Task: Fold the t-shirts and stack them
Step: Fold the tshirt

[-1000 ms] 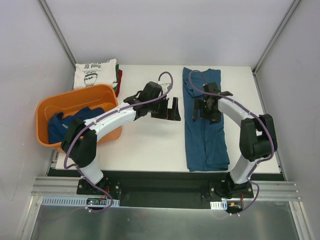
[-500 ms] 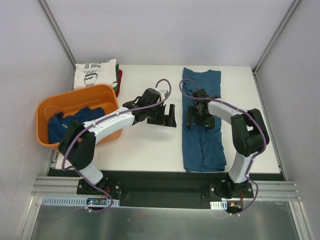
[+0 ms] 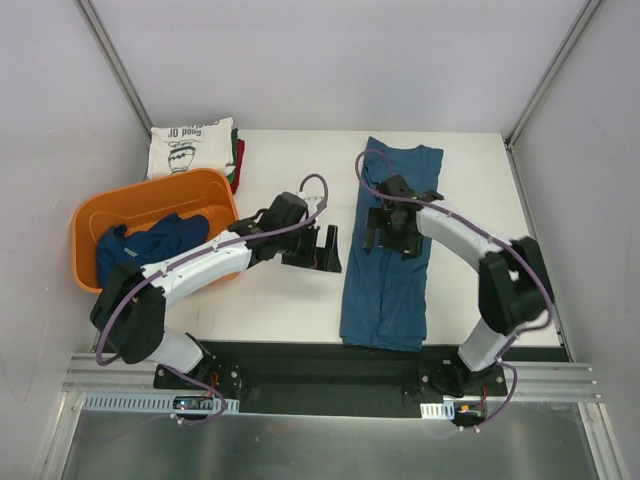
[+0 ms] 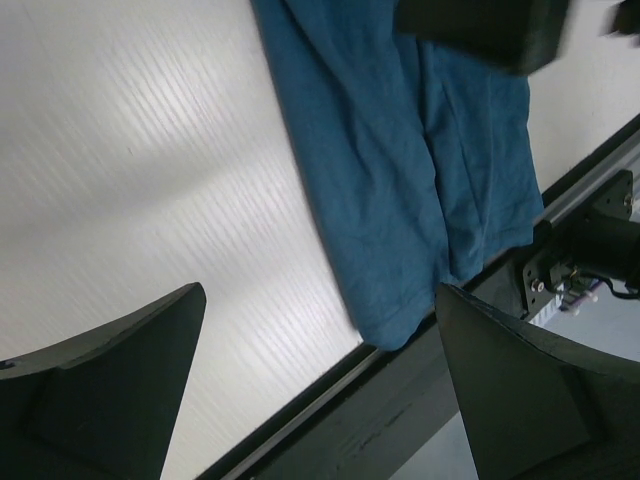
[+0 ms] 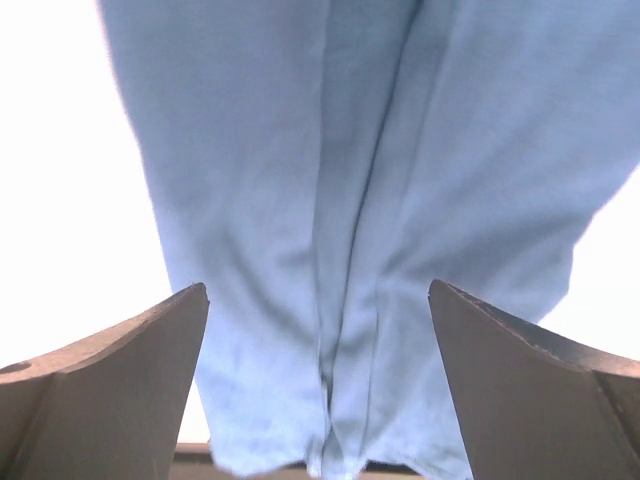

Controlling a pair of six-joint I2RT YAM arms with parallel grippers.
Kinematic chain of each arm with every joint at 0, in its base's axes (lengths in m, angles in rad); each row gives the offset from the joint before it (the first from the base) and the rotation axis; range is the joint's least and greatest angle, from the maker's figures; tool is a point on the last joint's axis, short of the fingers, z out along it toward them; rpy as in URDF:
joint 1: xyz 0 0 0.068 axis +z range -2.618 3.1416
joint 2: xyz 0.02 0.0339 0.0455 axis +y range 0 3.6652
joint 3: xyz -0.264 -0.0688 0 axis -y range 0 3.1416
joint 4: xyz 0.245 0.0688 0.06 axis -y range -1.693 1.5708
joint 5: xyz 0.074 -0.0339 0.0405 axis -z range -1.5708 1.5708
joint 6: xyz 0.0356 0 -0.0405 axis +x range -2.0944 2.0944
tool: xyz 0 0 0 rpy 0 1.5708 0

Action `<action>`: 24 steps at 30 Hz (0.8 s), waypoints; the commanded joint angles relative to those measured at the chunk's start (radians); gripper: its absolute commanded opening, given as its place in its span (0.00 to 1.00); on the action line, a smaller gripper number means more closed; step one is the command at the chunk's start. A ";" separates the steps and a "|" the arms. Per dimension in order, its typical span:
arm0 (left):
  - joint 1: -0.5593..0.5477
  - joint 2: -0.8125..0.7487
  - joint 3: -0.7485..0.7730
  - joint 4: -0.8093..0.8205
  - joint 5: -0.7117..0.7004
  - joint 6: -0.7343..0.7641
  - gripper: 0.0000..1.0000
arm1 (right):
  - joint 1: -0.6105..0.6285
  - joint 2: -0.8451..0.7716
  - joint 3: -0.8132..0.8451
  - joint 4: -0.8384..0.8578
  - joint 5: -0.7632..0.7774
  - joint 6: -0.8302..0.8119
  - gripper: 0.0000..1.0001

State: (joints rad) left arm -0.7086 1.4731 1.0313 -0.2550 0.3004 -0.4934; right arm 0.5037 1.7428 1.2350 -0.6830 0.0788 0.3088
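Right hand [image 3: 392, 234] wide open, empty, over the long-folded blue t-shirt [image 3: 385, 300]

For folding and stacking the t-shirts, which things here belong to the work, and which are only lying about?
Of the job: long blue t-shirt; bunched blue t-shirt; folded stack, cream one on top.
Only lying about: orange tub, holding the bunched shirt; table.
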 commanded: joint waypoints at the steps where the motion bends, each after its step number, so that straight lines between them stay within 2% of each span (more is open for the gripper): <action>1: -0.072 -0.086 -0.072 -0.024 0.054 -0.046 0.99 | 0.010 -0.317 -0.087 -0.073 0.029 -0.004 0.97; 6: -0.147 -0.089 -0.151 -0.001 0.055 -0.103 0.98 | 0.010 -0.559 -0.378 -0.173 -0.051 0.062 0.97; 10: -0.251 -0.051 -0.172 0.043 0.052 -0.148 0.89 | 0.016 -0.704 -0.558 -0.250 -0.070 0.177 0.99; 11: -0.258 -0.043 -0.175 0.045 0.048 -0.155 0.88 | 0.016 -0.751 -0.581 -0.265 -0.104 0.214 0.96; 16: -0.295 0.018 -0.192 0.115 0.059 -0.206 0.77 | 0.016 -0.818 -0.669 -0.277 -0.108 0.282 0.87; 17: -0.311 0.030 -0.179 0.117 0.052 -0.206 0.76 | 0.018 -0.816 -0.675 -0.262 -0.123 0.283 0.82; 24: -0.331 0.144 -0.126 0.126 0.019 -0.208 0.58 | 0.016 -0.790 -0.743 -0.173 -0.183 0.285 0.70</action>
State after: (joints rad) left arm -1.0290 1.5753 0.8574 -0.1558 0.3351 -0.6880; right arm 0.5159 0.9379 0.5224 -0.8944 -0.0532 0.5613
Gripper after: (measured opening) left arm 0.608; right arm 0.728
